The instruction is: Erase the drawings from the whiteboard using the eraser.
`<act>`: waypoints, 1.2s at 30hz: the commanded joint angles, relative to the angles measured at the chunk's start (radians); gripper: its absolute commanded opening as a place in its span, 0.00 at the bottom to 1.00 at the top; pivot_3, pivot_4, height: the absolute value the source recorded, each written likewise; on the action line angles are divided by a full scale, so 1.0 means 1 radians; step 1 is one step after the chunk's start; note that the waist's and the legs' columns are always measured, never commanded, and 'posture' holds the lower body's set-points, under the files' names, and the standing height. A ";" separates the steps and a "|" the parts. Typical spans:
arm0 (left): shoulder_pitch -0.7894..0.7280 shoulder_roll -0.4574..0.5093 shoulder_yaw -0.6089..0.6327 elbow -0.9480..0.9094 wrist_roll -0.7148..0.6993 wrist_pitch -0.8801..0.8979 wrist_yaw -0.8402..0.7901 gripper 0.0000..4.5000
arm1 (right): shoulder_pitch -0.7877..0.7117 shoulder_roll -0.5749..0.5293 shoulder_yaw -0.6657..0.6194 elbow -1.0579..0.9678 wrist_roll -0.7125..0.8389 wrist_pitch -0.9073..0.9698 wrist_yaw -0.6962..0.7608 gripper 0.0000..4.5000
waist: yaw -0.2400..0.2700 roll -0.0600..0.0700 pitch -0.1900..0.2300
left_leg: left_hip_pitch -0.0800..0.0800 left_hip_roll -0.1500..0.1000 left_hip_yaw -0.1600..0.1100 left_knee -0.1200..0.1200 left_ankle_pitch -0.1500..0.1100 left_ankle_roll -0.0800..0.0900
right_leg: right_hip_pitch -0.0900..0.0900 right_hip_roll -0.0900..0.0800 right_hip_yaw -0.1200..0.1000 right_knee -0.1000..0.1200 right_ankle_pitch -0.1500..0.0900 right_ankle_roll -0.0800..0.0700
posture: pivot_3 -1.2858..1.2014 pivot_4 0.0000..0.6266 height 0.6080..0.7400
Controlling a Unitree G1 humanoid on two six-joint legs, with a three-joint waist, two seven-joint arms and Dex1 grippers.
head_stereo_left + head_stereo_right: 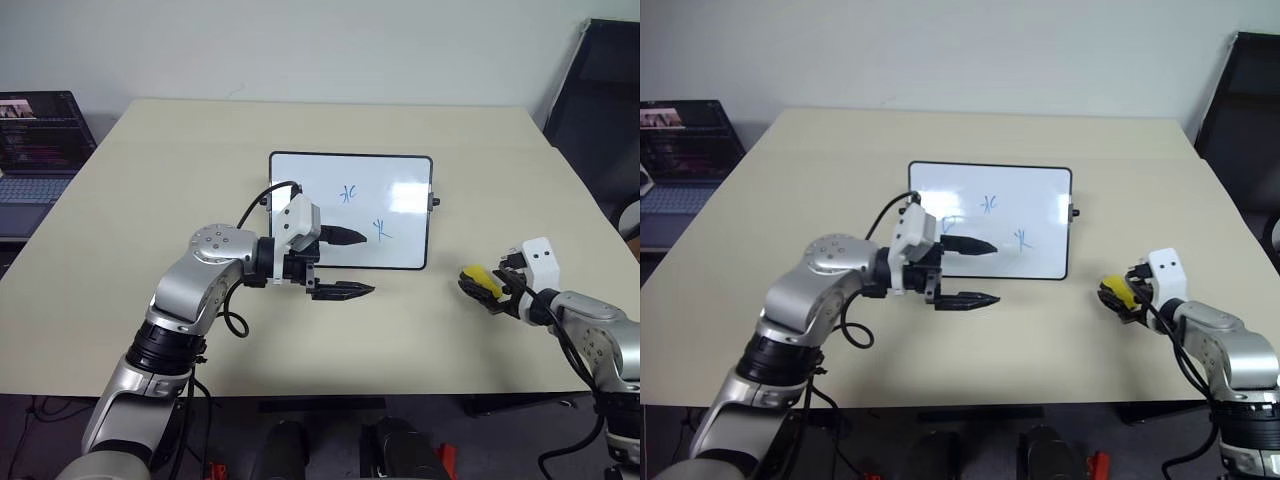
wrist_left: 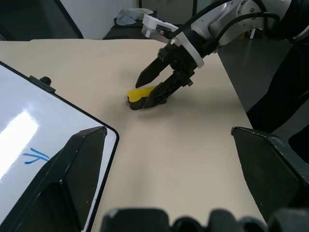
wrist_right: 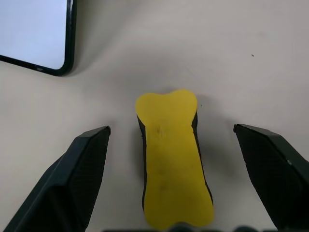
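bare table (image 1: 200, 140) rings the whiteboard (image 1: 400, 190); the left gripper (image 1: 352, 263) hangs over its near-left corner.

Table: we see a broad beige tabletop (image 1: 200, 140) with rounded far corners, plain and matte.
Wall: we face a pale, bare wall (image 1: 300, 45) just behind the table's far edge.
Laptop: we find an open laptop (image 1: 35, 150) on a lower surface beyond the table's left edge, its screen lit.
Right side: we make out a dark chair (image 1: 600, 110) near the table's far right corner.
Floor: we see dark flooring (image 2: 270, 72) past the table edge.
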 commanded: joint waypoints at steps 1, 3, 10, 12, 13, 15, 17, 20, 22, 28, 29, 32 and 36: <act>-0.001 0.002 0.021 -0.025 -0.008 -0.010 0.010 1.00 | -0.017 -0.020 -0.017 -0.005 -0.013 -0.019 0.012 0.79 | 0.000 0.000 0.000 | 0.000 0.000 0.000 0.000 0.000 0.000 | 0.000 0.000 0.000 0.000 0.000 0.000 | 0.52 0.24 1.00; 0.002 0.002 0.022 -0.027 -0.008 -0.010 0.013 1.00 | -0.017 -0.017 -0.019 -0.001 -0.017 -0.020 0.013 0.63 | 0.000 0.000 0.000 | 0.000 0.000 0.000 0.000 0.000 0.000 | 0.000 0.000 0.000 0.001 0.000 0.000 | 0.52 0.24 1.00; 0.017 0.010 0.028 -0.043 -0.011 -0.004 0.031 1.00 | -0.022 0.005 -0.011 0.013 -0.038 -0.040 -0.003 0.20 | 0.000 0.000 0.000 | 0.000 0.000 0.000 0.001 0.000 0.000 | 0.000 0.000 0.000 0.001 0.000 0.000 | 0.52 0.24 1.00; 0.021 0.012 0.030 -0.046 -0.013 -0.001 0.035 1.00 | -0.020 0.008 -0.009 0.010 -0.041 -0.040 -0.002 0.20 | 0.000 0.000 0.000 | 0.000 0.000 0.000 0.001 0.000 0.000 | 0.000 0.000 0.000 0.001 0.000 0.000 | 0.52 0.24 1.00; 0.023 0.014 0.031 -0.048 -0.015 0.001 0.037 1.00 | -0.019 0.010 -0.009 0.009 -0.042 -0.040 -0.003 0.20 | 0.000 0.000 0.000 | 0.000 0.000 0.000 0.001 0.000 0.000 | 0.000 0.000 0.000 0.002 0.000 0.000 | 0.52 0.24 1.00; 0.031 0.017 0.034 -0.052 -0.015 0.004 0.044 1.00 | -0.017 0.014 -0.011 0.004 -0.043 -0.041 -0.005 0.20 | 0.000 0.000 0.000 | 0.001 0.000 0.000 0.001 0.000 0.000 | 0.000 0.000 0.000 0.002 0.000 0.000 | 0.52 0.24 1.00; 0.047 0.021 0.045 -0.059 -0.017 0.013 0.064 1.00 | -0.009 0.023 -0.019 -0.013 -0.037 -0.037 -0.011 0.20 | -0.001 0.000 0.000 | 0.001 0.000 0.000 0.001 0.000 0.000 | 0.000 0.000 0.000 0.002 0.000 0.000 | 0.52 0.24 1.00; 0.100 0.037 0.088 -0.101 -0.014 0.064 0.143 1.00 | 0.016 0.041 -0.050 -0.103 -0.012 -0.016 -0.030 0.20 | -0.005 0.000 0.000 | 0.001 0.001 -0.001 0.001 0.000 0.000 | -0.001 0.000 0.001 0.003 0.000 0.000 | 0.52 0.24 1.00; 0.135 0.048 0.110 -0.136 -0.008 0.091 0.189 1.00 | 0.036 0.036 -0.054 -0.171 -0.005 -0.008 -0.033 0.20 | -0.006 0.000 0.000 | 0.001 0.001 -0.001 0.001 0.000 0.000 | -0.001 0.000 0.001 0.004 0.000 0.000 | 0.52 0.24 1.00; 0.231 0.068 0.167 -0.226 0.042 0.152 0.364 1.00 | 0.043 0.045 -0.024 -0.461 0.055 0.083 -0.063 0.20 | -0.007 0.000 0.000 | 0.000 0.001 -0.002 0.001 0.000 0.000 | -0.001 -0.001 0.001 0.004 0.000 0.000 | 0.52 0.24 1.00; 0.238 0.071 0.174 -0.235 0.044 0.163 0.382 1.00 | 0.023 0.054 -0.004 -0.492 0.059 0.099 -0.077 0.20 | -0.007 0.000 0.000 | 0.000 0.001 -0.002 0.001 0.000 0.000 | -0.001 -0.001 0.000 0.004 0.000 0.001 | 0.52 0.24 1.00; 0.260 0.083 0.198 -0.254 0.046 0.184 0.419 1.00 | -0.067 0.109 0.082 -0.533 0.062 0.135 -0.122 0.20 | -0.013 0.000 0.000 | 0.001 0.001 -0.002 0.001 0.000 0.000 | -0.001 0.000 0.001 0.004 0.000 0.001 | 0.52 0.24 1.00; 0.259 0.111 0.218 -0.228 0.094 0.191 0.482 1.00 | -0.201 0.141 0.254 -0.426 -0.018 0.065 -0.109 0.20 | -0.016 0.000 0.000 | 0.001 0.001 -0.001 0.002 0.000 0.000 | -0.001 0.000 0.001 0.004 0.000 0.001 | 0.52 0.24 1.00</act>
